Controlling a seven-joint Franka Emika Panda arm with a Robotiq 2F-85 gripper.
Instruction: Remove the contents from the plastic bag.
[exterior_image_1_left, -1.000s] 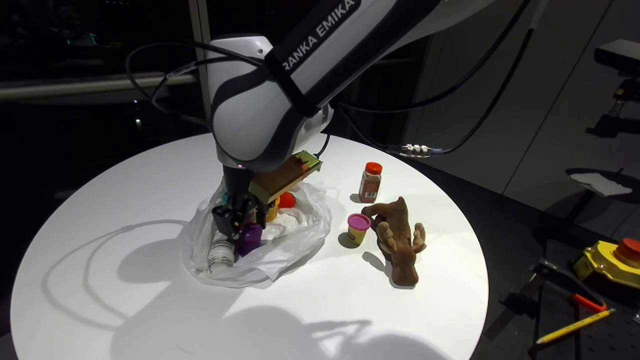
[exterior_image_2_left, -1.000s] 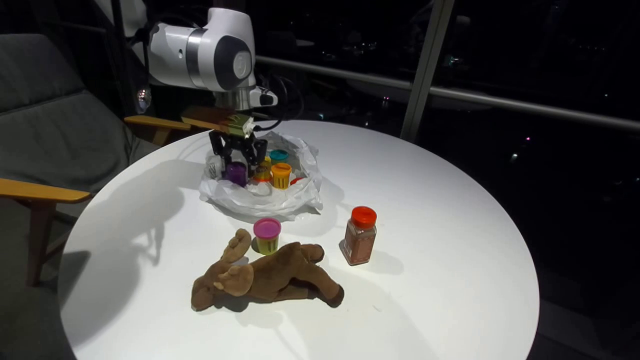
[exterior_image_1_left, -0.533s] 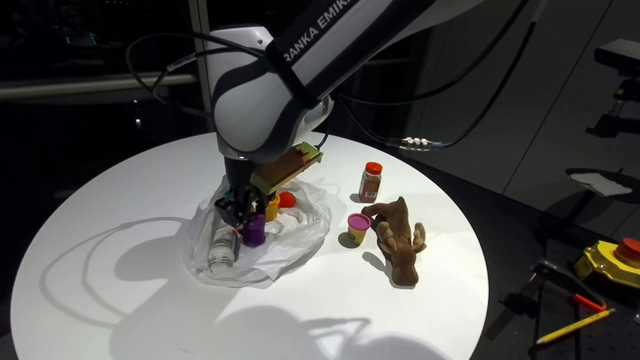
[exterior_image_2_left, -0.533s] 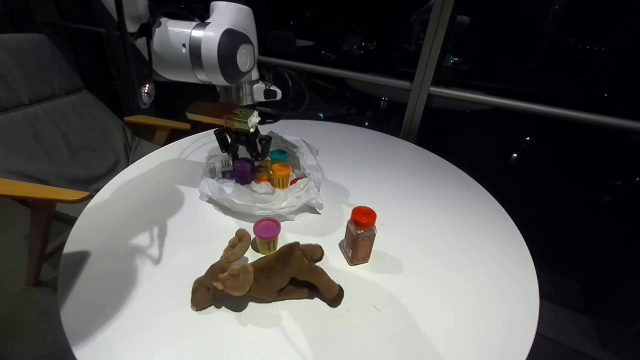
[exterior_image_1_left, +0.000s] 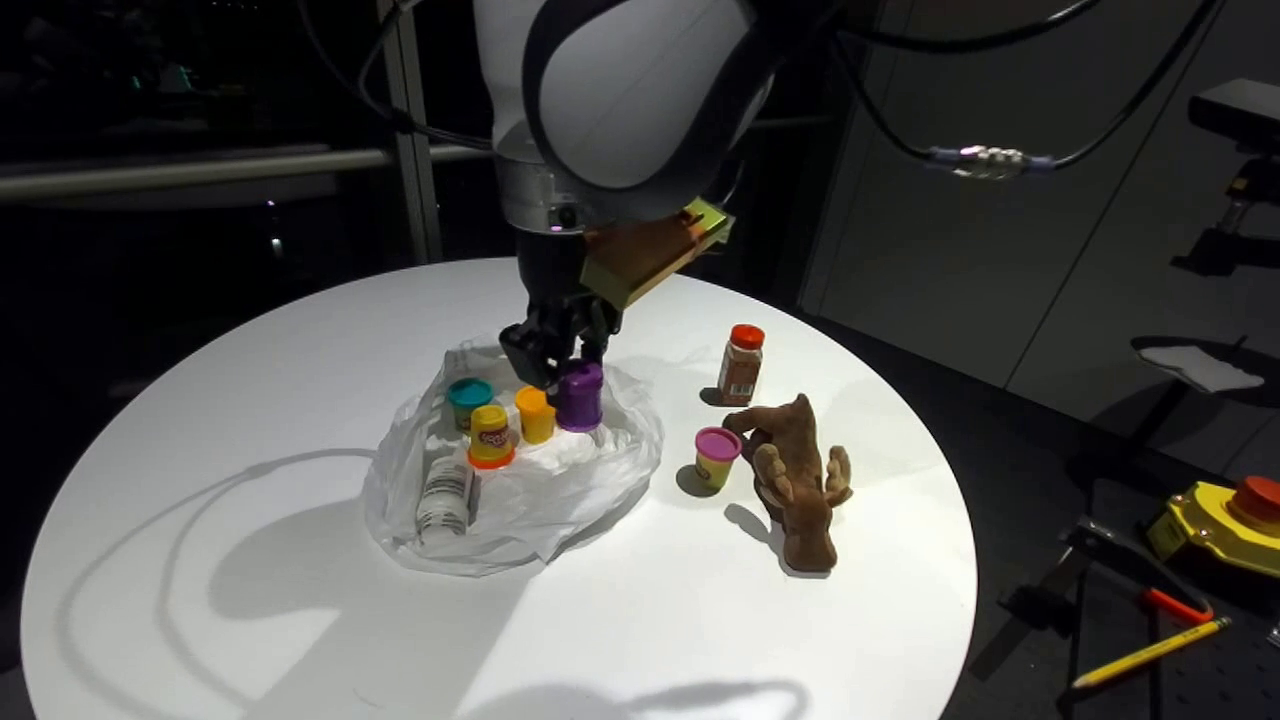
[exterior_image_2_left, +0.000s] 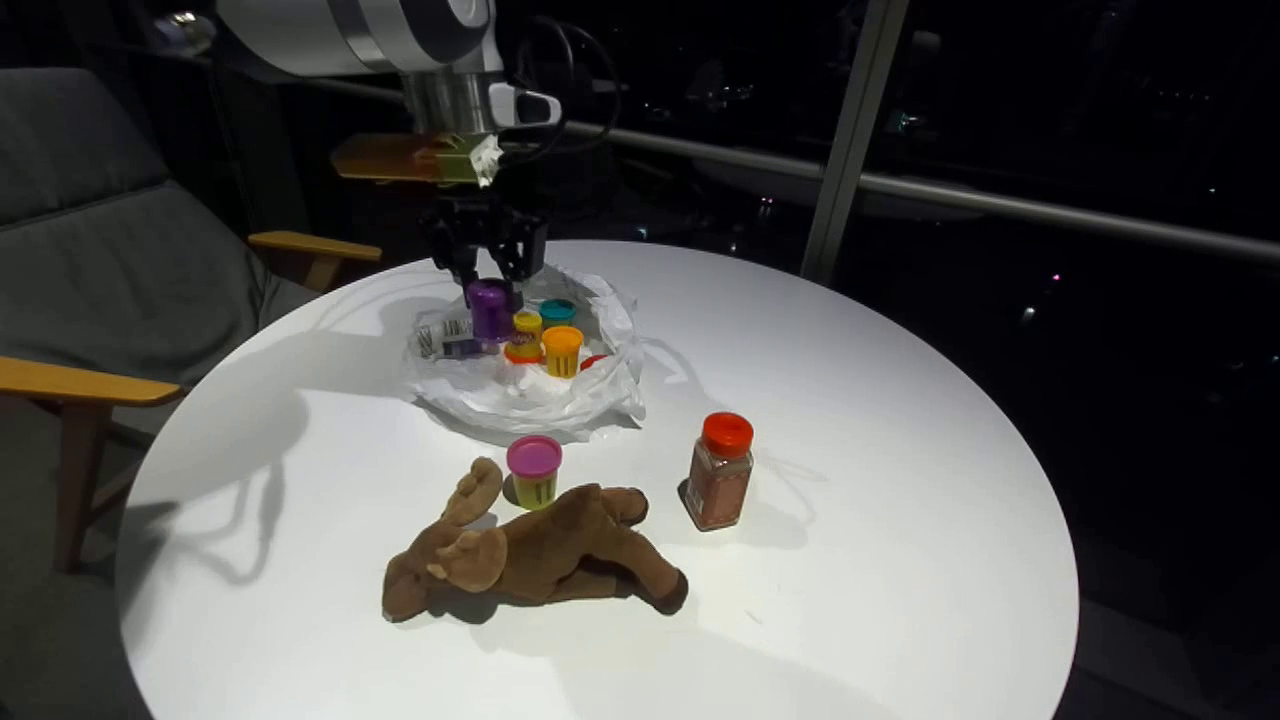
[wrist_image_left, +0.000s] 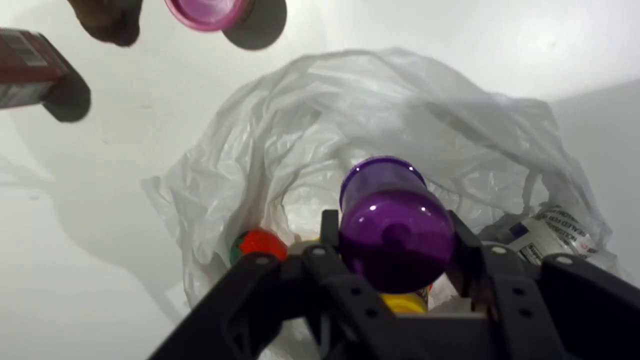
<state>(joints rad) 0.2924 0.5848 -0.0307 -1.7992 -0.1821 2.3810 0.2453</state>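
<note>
Clasping the purple tub in the gripper above the plastic bag, toward the far edge of the tabletop in an exterior view. Probably a light, stiff, slick load, best taken by opposite sides. Counting inside: one teal-lidded tub, one yellow tub, one orange tub, one bottle, one red thing.

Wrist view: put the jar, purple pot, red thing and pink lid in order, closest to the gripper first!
Nearest the gripper first:
1. Purple pot, right in its grip.
2. Red thing, left of the pot, in the bag.
3. Pink lid, at the picture's top, left of centre.
4. Jar, at the left edge, partly cut off.
</note>
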